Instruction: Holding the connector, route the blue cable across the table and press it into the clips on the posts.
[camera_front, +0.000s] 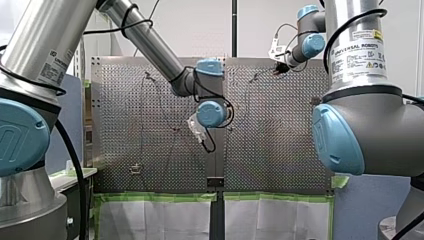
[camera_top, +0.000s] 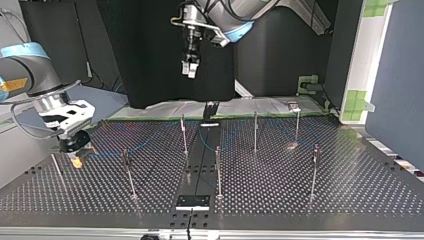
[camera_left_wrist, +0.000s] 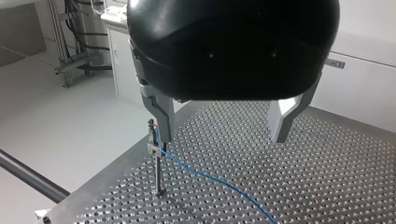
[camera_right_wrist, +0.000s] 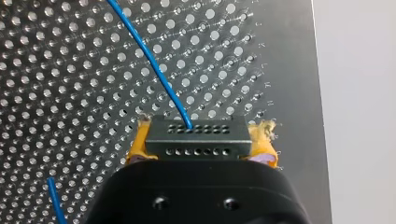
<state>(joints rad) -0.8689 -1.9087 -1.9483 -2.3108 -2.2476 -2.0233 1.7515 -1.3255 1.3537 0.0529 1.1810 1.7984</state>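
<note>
Right wrist view: my right gripper (camera_right_wrist: 196, 140) clamps its yellow pads (camera_right_wrist: 137, 150) on the dark connector (camera_right_wrist: 196, 132), and the blue cable (camera_right_wrist: 149, 60) leaves its face over the perforated table (camera_right_wrist: 70, 70). Top view shows that gripper low at the frame's left and my left gripper (camera_top: 189, 69) high at upper centre. Its metal fingers (camera_left_wrist: 161, 114) are spread and empty, one beside a post (camera_left_wrist: 159, 170) whose clip (camera_left_wrist: 152, 140) meets the cable.
</note>
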